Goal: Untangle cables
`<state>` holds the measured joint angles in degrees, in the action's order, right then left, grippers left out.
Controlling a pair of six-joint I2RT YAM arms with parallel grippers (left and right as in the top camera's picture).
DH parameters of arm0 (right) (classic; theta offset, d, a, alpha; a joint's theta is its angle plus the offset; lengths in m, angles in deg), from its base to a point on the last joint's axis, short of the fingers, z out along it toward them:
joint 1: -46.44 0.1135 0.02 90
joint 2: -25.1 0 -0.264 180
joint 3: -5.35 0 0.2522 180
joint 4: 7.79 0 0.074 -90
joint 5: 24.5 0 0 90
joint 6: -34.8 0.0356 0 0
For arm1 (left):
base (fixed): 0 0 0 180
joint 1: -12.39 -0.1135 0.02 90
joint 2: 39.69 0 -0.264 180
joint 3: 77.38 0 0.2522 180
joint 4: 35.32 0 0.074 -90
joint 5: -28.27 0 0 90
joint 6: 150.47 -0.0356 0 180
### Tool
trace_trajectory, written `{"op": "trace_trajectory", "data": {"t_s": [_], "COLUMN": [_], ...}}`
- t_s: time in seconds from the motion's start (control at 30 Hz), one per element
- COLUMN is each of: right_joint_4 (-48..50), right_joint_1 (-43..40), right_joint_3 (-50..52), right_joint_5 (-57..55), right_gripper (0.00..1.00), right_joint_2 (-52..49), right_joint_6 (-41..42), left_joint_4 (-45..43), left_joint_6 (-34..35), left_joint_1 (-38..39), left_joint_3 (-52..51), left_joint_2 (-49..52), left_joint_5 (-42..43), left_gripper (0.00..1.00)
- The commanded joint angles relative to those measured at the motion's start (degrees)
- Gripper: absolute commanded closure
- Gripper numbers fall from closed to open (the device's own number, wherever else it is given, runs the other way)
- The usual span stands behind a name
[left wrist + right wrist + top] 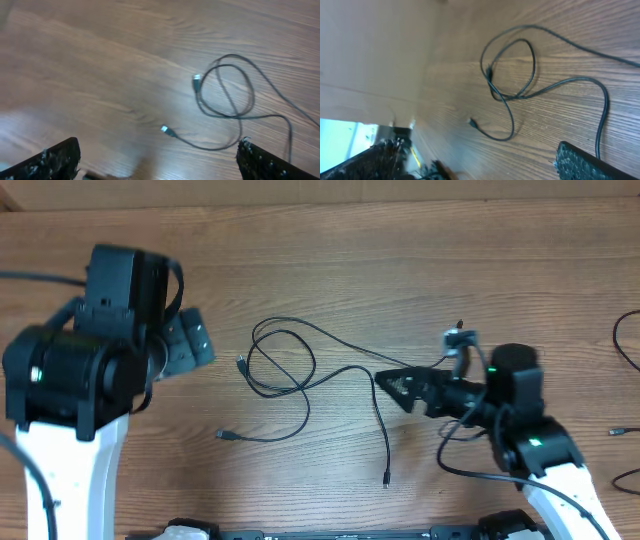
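Cables (306,385), thin black cords with small plugs, lie in a loose tangled loop at the centre of the brown wooden tabletop (400,260), with free ends trailing toward six and seven o'clock. The right black pincer (392,387), spread wide and empty, sits at three o'clock of the tangle. The left black pincer (205,343), also spread and empty, hangs at nine o'clock, apart from the cords. The step would likely go best by gripping one free end near its plug and drawing it slowly out through the loop while the other pincer pins the crossing.
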<state>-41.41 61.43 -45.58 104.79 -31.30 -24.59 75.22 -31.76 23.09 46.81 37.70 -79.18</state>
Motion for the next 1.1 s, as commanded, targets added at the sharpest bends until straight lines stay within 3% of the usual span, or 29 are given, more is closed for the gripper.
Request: {"op": "trace_trajectory", "data": {"t_s": [0.0, 0.3, 0.5, 0.87, 1.07], "right_joint_4": [0.48, 0.59, 3.78, 15.02, 20.11], "right_joint_1": [4.96, 19.15, 24.37, 30.27, 32.54], "right_joint_3": [-2.21, -15.89, -23.69, -25.68, -26.03], "right_joint_5": [-7.72, -22.23, -31.85, -31.98, -38.84], "right_gripper": [0.00, 0.04, 0.05, 0.11, 0.13], "right_joint_2": [-4.33, -23.04, -36.11, -46.14, -48.92], "right_joint_6": [-1.16, -11.32, -15.72, -18.03, -19.19], "left_joint_4": [0.02, 0.02, 0.02, 0.02, 0.02], "left_joint_6": [5.55, 6.67, 6.60, 6.62, 6.62], "left_joint_1": [-1.75, -2.21, -2.21, -2.21, -2.21], "left_joint_3": [-3.78, -10.43, -12.24, -12.26, -12.26], "left_joint_2": [-5.01, -6.91, -6.12, -5.38, -5.38], "left_joint_5": [-4.11, -3.30, -2.01, -1.99, -1.99], "left_gripper": [0.01, 0.00, 0.01, 0.01, 0.00]}}
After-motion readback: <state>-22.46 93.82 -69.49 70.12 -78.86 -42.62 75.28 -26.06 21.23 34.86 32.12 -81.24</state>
